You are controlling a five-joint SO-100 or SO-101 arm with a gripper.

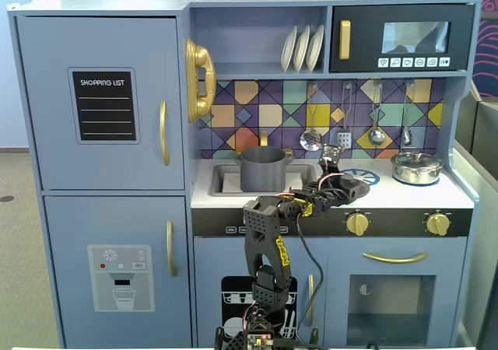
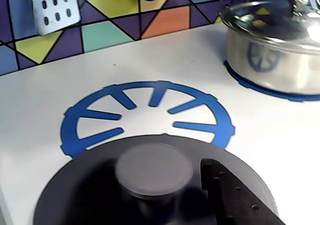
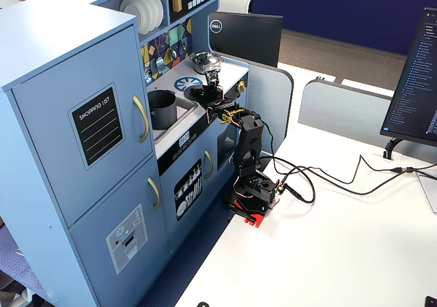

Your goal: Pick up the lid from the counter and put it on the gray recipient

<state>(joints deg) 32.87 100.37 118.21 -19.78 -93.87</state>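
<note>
The robot's gripper [image 2: 220,195] hangs over the dark lid [image 2: 150,185] beside the blue burner ring [image 2: 150,110]; whether its jaws are apart cannot be told.

The lid [image 2: 155,185], a flat, round, matte dark gray disc with a low central knob, lay flat on the white counter, overlapping the near edge of a blue burner ring. The gray pot [image 1: 263,169] stood upright and uncovered in the sink, well apart from it.
</note>
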